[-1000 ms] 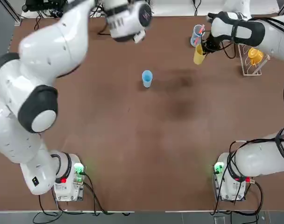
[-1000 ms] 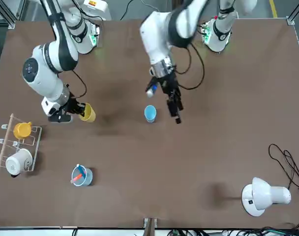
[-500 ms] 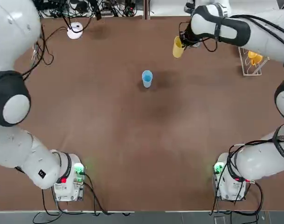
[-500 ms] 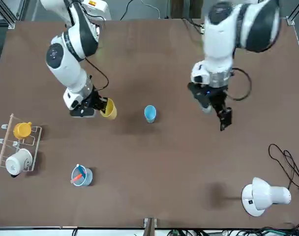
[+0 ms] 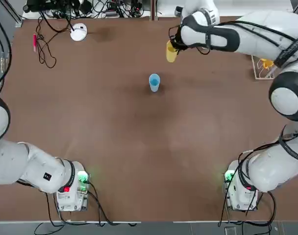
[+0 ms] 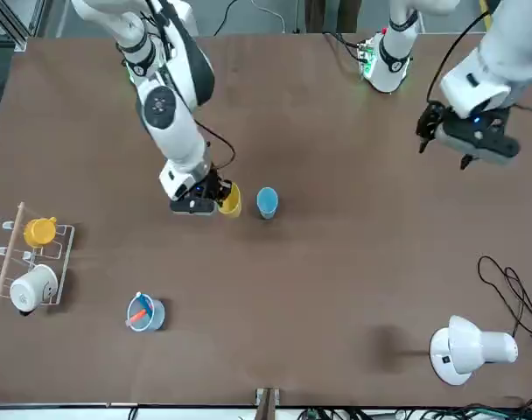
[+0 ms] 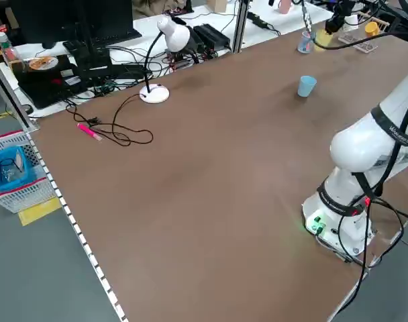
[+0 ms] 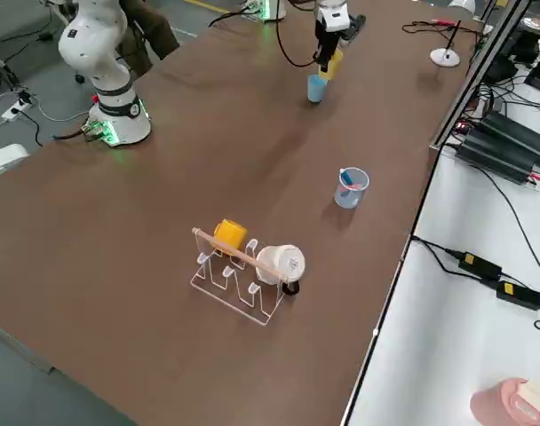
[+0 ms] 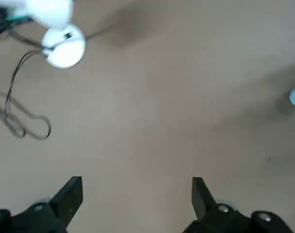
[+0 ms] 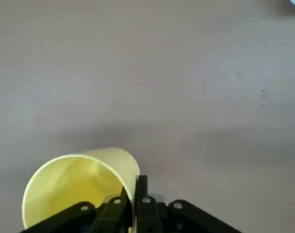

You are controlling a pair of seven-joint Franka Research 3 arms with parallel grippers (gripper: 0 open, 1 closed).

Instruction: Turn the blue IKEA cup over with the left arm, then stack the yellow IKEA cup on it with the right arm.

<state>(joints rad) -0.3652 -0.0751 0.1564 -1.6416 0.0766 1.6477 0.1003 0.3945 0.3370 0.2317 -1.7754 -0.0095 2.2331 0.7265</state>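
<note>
Top view: yellow cup [image 5: 171, 51] empty, w/ right tool [image 5: 176, 45]

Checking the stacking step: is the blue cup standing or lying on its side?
Standing. The blue IKEA cup rests on end on the table, untouched; which end is up, I cannot tell.

even, fairly bright light falls from overhead on the matte brown bench [image 5: 139, 147], which gives off no glare. shadows are soft: a faint dark smudge lies beside the small light-blue plastic tumbler [image 5: 154, 82], and another beside the white dome desk lamp [image 6: 470, 349]. the glossy white right arm [image 5: 247, 34] carries mild highlights. both wrist views are soft and hazy; in the left one the lamp and the black cables near it are smeared, and the black claw's fingers [image 9: 70, 196] look unsharp.
</note>
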